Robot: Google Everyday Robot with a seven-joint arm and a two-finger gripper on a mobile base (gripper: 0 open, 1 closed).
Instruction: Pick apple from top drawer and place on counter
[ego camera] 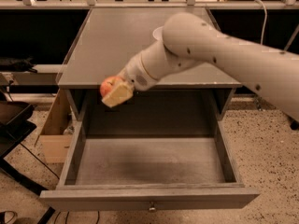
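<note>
Obs: gripper (113, 89) at front-left edge of counter (107, 45). Only 1 tan pad (117, 95) shows; the other jaw is hidden behind the apple (108, 84). The pad covers the apple's lower right. The arm (224, 50) hides most of the white bowl (157, 31), leaving a rim sliver, and the counter's right rear. The arm is cut off at the right edge.

Arm (224, 45): thick, rounded, matte white shell, tube-like links, bulbous elbow housing. Small dark recessed dots, likely screw holes, were scattered along shell. Wrist section (142, 73): narrower white cylinder; thin tan seam line ringed joint; small patch of dark speckles near end. No loose cables showed on arm. Gripper (113, 90): sat at front left edge of counter (121, 36), clamped on apple (107, 83). Visible finger (118, 94) was flat, wedge-shaped, pale tan, blunt tip.
</note>
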